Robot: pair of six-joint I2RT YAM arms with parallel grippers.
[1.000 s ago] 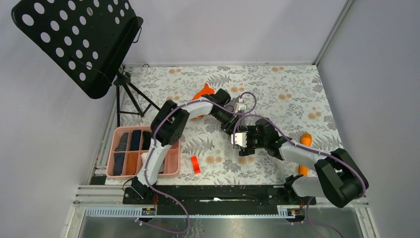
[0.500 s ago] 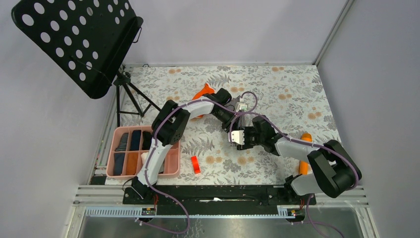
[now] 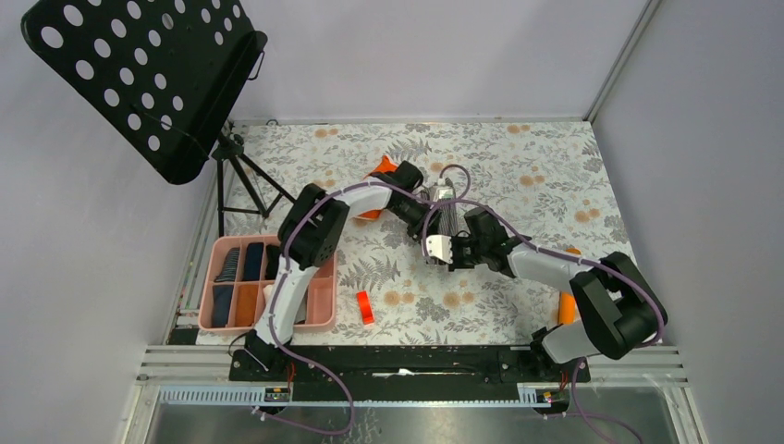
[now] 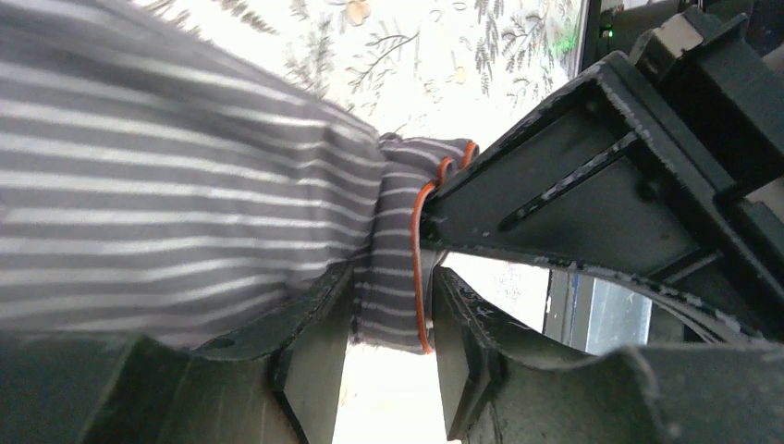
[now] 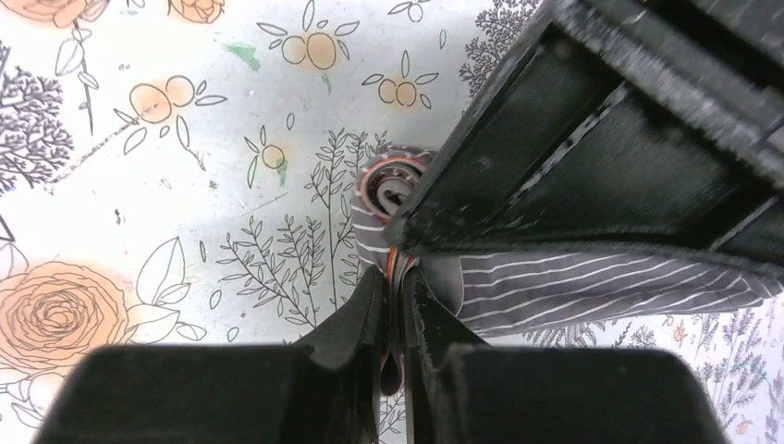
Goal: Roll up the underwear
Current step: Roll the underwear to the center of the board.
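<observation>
Near centre of floral-print table [image 3: 555,157], now pinches orange-trimmed hem of grey fine-striped cloth underwear [image 3: 445,214] with right gripper [image 5: 396,282], wide a moment ago, while easing left gripper [image 4: 390,282] around same hem, hold uncertain: rolling already begun.

- Top ext cam: fixed, high above & behind arm bases, looks down on the whole table [image 3: 555,157]; far, wide.
- L wrist cam: looks out along L fingers [image 4: 310,379]; v. close, grey striped underwear [image 4: 185,185] fills most of frame.
- R wrist cam: looks down past R fingers [image 5: 356,342] at tabletop; v. close.
- Shared: both wrist cams show same underwear fold; top ext has it mid-table, small.
</observation>
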